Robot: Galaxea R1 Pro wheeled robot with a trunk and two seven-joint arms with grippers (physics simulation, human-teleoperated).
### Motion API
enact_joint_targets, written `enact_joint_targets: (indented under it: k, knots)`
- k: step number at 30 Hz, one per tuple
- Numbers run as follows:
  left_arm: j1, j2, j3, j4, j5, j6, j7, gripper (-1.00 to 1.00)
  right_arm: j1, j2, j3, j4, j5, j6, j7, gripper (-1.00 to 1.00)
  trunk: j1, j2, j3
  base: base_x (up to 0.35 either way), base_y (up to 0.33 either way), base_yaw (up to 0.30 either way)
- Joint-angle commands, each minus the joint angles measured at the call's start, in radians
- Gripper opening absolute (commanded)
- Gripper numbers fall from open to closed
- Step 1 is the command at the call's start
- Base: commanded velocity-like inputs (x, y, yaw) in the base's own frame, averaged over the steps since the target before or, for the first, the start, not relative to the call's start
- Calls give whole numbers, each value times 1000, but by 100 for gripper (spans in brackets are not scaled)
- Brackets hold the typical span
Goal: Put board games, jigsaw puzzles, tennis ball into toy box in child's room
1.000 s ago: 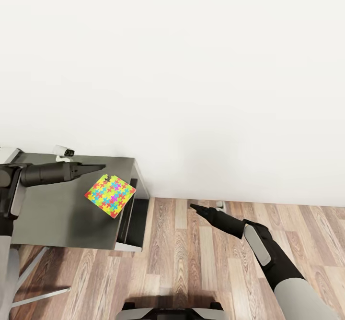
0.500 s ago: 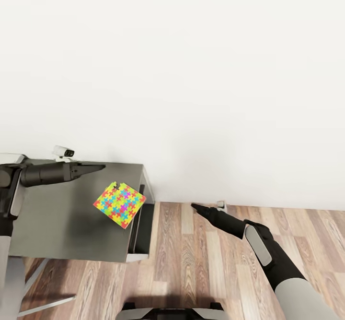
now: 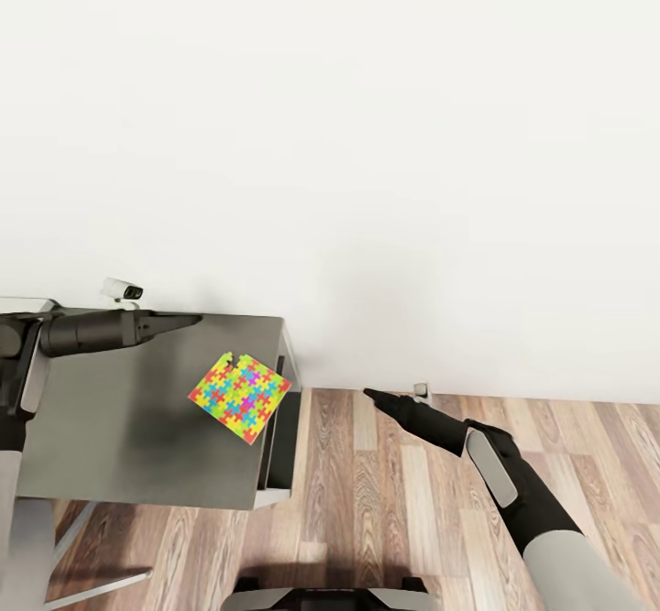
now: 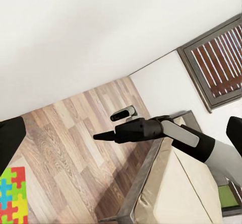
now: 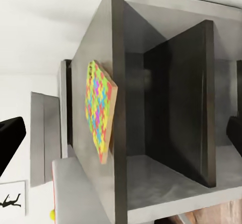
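One jigsaw puzzle [image 3: 240,397] lies flat near the right end of the table's dark grey cabinet top [image 3: 119,428]. It also appears edge-on as the puzzle [image 5: 100,108] in the right wrist view, and a corner of the puzzle [image 4: 10,199] is in the left wrist view. My left gripper [image 3: 188,321] hovers over the cabinet top, behind and left of the puzzle, open and empty. My right gripper [image 3: 371,395] hangs open and empty over the wood floor, right of the cabinet. The bed [image 4: 184,194] lies behind my right arm in the left wrist view.
The cabinet's open dark compartment [image 5: 171,118] faces my right gripper. A white wall [image 3: 367,135] stands close behind the table. Wood-plank floor [image 3: 394,501] spreads to the right. A dark-framed window [image 4: 217,63] is beyond the bed. A light desk top [image 5: 75,194] adjoins the cabinet.
The whole picture has shifted: table and puzzle sit further right in the head view, so the camera has moved. Both arms keep the same pose.
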Motion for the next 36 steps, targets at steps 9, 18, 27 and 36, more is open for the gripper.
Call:
enact_joint_targets:
  k: [9, 18, 27, 36]
  knots:
    - [3, -1, -1, 0, -1, 11, -4, 100, -76, 46, 12, 126, -3, 81, -16, 100, 1, -2, -1, 0, 5, 0]
    - [4, -1, -2, 0, -1, 11, -4, 100, -89, 65, 12, 152, 0, 81, -22, 100, 1, -2, -1, 0, 5, 0]
    - [5, 0, -1, 0, -1, 11, -4, 100, -90, 68, 14, 157, 0, 43, -44, 100, 1, -2, -1, 0, 78, 0]
    - [6, -1, -1, 0, -1, 11, -4, 100, -114, 74, 13, 187, -2, 45, -60, 100, 1, -2, -1, 0, 77, 0]
